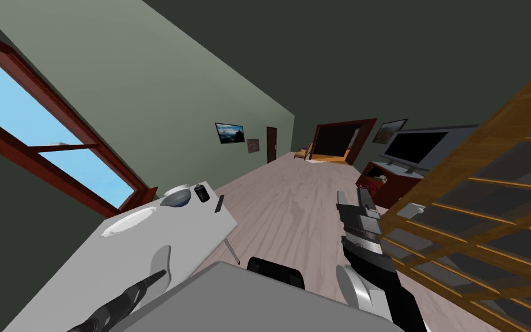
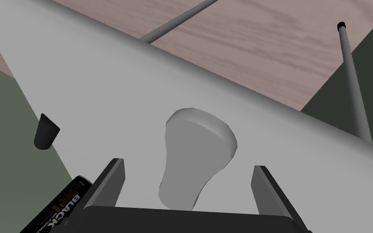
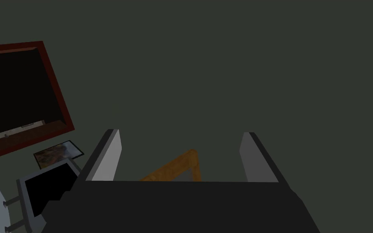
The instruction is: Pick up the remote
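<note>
Remote (image 2: 196, 155): seemingly plain grey paddle shape, broad rounded end tapering narrow, lying flat on white table (image 2: 100, 89).

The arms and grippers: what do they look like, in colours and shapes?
The left gripper and right gripper are each a dark, boxy block carrying two thin, flat, blade-like fingers, light grey on the inner faces with dark outer edges. The right arm is black with light grey bands and a rounded white-grey joint. The left arm is dark and tapering.
</note>
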